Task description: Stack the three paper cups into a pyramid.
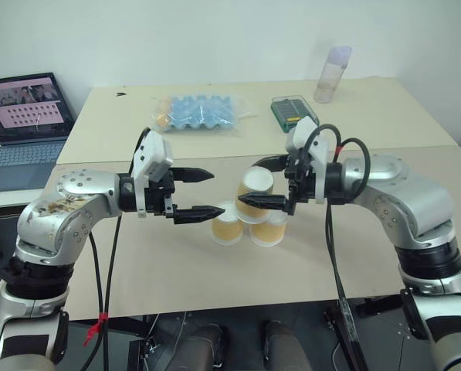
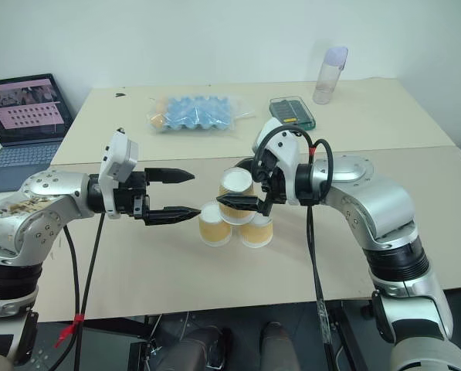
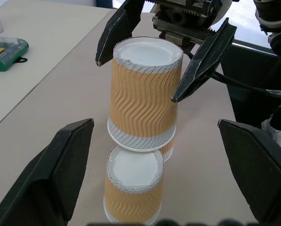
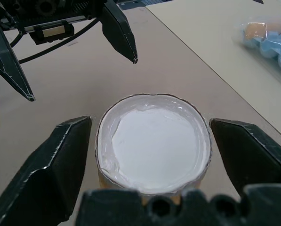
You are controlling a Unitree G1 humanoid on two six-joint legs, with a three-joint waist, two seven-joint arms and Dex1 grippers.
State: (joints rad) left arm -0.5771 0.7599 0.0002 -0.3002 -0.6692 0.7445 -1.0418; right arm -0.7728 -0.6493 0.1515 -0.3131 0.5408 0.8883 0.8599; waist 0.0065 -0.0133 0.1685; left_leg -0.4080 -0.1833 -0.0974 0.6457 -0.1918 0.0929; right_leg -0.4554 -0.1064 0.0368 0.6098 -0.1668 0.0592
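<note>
Three yellow-orange paper cups stand upside down mid-table as a pyramid. The top cup (image 1: 255, 188) rests on the left cup (image 1: 227, 224) and the right cup (image 1: 270, 229). My right gripper (image 1: 262, 183) is open, with one black finger on each side of the top cup and close to its wall. In the right wrist view the cup's white base (image 4: 154, 141) sits between the fingers (image 4: 60, 160). My left gripper (image 1: 215, 192) hangs open just left of the stack, level with the top cup and holding nothing. The left wrist view shows the top cup (image 3: 145, 94) above a lower cup (image 3: 133, 188).
A blue egg tray in a clear bag (image 1: 199, 112), a green box (image 1: 294, 110) and a clear bottle with a lilac cap (image 1: 332, 73) stand on the far table. An open laptop (image 1: 25, 116) sits at the far left.
</note>
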